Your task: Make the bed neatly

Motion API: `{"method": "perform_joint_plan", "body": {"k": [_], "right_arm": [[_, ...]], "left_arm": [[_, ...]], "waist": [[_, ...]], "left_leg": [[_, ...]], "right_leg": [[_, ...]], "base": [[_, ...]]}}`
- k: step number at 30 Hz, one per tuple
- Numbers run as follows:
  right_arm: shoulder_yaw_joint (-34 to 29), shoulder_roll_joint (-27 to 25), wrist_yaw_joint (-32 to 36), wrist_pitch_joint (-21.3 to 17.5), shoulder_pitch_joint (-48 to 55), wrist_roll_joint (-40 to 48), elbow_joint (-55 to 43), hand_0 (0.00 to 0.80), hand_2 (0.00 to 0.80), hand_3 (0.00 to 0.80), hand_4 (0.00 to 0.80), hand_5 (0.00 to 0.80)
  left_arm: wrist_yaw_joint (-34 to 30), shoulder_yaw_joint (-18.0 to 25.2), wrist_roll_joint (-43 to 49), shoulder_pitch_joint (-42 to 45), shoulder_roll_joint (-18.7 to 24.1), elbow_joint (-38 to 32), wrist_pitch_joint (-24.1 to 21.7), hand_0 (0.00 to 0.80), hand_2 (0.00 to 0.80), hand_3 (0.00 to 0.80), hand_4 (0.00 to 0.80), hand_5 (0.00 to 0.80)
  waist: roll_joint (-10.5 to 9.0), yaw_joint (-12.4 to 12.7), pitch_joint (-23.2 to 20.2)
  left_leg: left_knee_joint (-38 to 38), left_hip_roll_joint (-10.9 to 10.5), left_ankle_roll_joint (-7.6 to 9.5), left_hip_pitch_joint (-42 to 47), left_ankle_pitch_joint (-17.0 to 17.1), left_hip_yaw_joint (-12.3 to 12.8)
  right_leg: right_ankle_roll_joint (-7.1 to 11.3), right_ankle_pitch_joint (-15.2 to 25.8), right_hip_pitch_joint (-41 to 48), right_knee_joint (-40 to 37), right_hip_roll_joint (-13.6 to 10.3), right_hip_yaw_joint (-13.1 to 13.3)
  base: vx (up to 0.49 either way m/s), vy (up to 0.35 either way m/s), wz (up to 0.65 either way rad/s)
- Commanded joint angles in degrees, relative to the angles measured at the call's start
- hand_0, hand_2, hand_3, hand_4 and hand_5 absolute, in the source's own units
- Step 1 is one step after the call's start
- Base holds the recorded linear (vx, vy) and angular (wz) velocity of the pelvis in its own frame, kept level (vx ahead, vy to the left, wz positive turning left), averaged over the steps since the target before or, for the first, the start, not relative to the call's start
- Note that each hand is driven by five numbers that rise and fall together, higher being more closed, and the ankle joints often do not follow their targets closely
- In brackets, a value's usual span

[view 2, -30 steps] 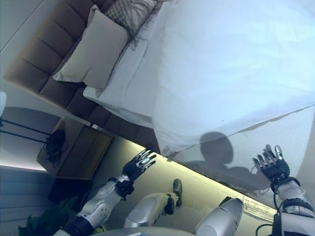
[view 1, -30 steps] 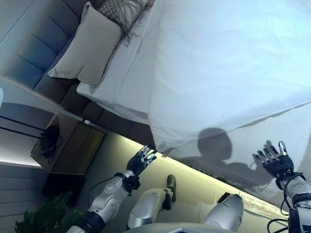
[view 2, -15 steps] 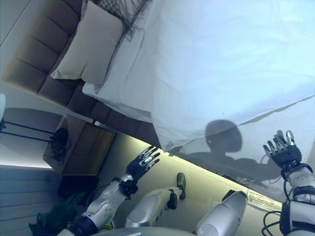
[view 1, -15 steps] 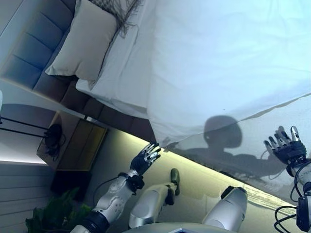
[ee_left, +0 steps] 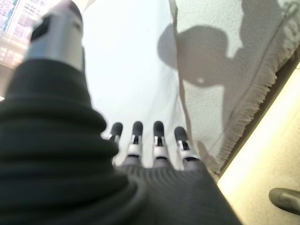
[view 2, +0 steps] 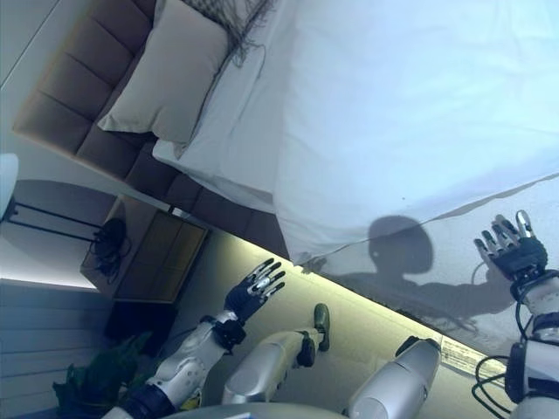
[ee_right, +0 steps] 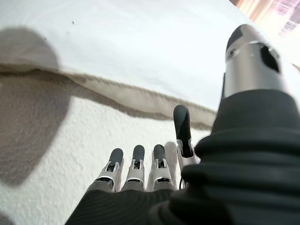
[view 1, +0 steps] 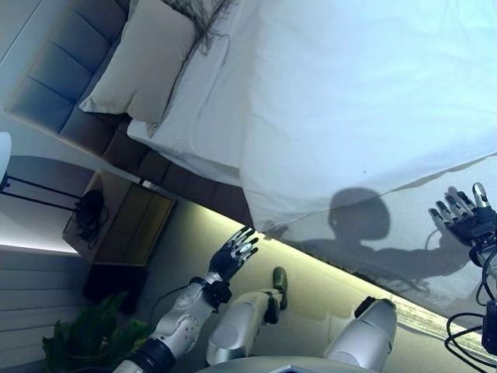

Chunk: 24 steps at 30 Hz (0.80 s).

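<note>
**Both robot hands open beside the bed, the right one farther out than before**

Since a second ago the whole view has shifted a little, so the camera has moved. Against the bed, the left robot hand [view 1: 234, 254] has changed little: it hovers over the floor [view 1: 326, 284] just below the corner of the duvet [view 1: 365, 93], fingers straight and spread, holding nothing. The right robot hand [view 1: 464, 221] now shows farther toward the right edge of the view and slightly higher than it did, its fingers likewise straight and released, over the pale textured blanket [view 1: 404, 233] beside the duvet's lower edge. Its wrist view shows the fingertips [ee_right: 182, 123] above that blanket, grasping nothing.

From left to right: a dark padded headboard [view 1: 54, 78], a beige pillow [view 1: 136, 66] leaning on it, and a patterned cushion [view 1: 203, 12] just behind the pillow. The white duvet covers most of the bed, its edge running diagonally across the blanket, whose fringed border [ee_left: 243, 126] hangs at the bed's side. A nightstand [view 1: 116, 225] stands by the headboard, with a green plant [view 1: 85, 338] near it.
</note>
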Motion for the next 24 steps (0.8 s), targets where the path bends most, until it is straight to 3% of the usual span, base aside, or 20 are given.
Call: {"method": "perform_joint_plan", "body": {"k": [1, 12, 19, 24], "right_arm": [[0.3, -3.7, -1.3, -0.1, -6.2, -1.2, 1.7, 0.0, 0.0, 0.0, 0.0, 0.0], [3.8, -3.1, -1.0, -0.2, -12.0, 2.1, 2.8, 0.0, 0.0, 0.0, 0.0, 0.0], [6.7, -4.1, 2.4, -4.5, -16.4, -5.8, 2.3, 0.0, 0.0, 0.0, 0.0, 0.0], [7.4, -5.3, 3.6, -4.0, -18.3, -5.7, 1.7, 0.0, 0.0, 0.0, 0.0, 0.0]], "left_arm": [[0.1, 0.5, -2.1, 0.9, -0.3, -3.0, -2.9, 0.0, 0.0, 0.0, 0.0, 0.0], [2.4, -0.4, -2.0, -0.5, 0.4, -3.3, -5.3, 0.0, 0.0, 0.0, 0.0, 0.0], [4.4, -1.1, -1.8, -1.2, 0.6, -3.9, -6.1, 0.0, 0.0, 0.0, 0.0, 0.0], [3.9, -0.9, -2.6, -0.4, 0.6, -4.4, -6.2, 0.0, 0.0, 0.0, 0.0, 0.0]], "waist": [[1.18, 2.6, 1.9], [1.41, 3.5, 3.6], [2.46, 3.2, 4.2], [3.09, 3.1, 3.9]], "left_leg": [[11.4, 6.4, 0.68, -0.6, -9.3, -2.5], [13.7, 7.3, 0.11, -6.3, -8.1, -2.7], [14.5, 7.2, 0.16, -9.8, -7.2, -2.3], [14.4, 7.1, 0.02, -10.4, -6.6, -2.0]], "right_leg": [[8.02, 25.1, -4.9, -16.7, -0.2, 6.8], [8.29, 25.7, -10.5, -13.6, -0.2, 8.2], [8.35, 25.8, -13.6, -12.1, 0.0, 9.5], [8.21, 25.6, -14.5, -11.6, 0.0, 10.3]], "base": [[0.012, 0.051, 0.06], [-0.015, 0.026, 0.11], [-0.03, 0.035, 0.07], [0.032, 0.048, 0.04]]}}
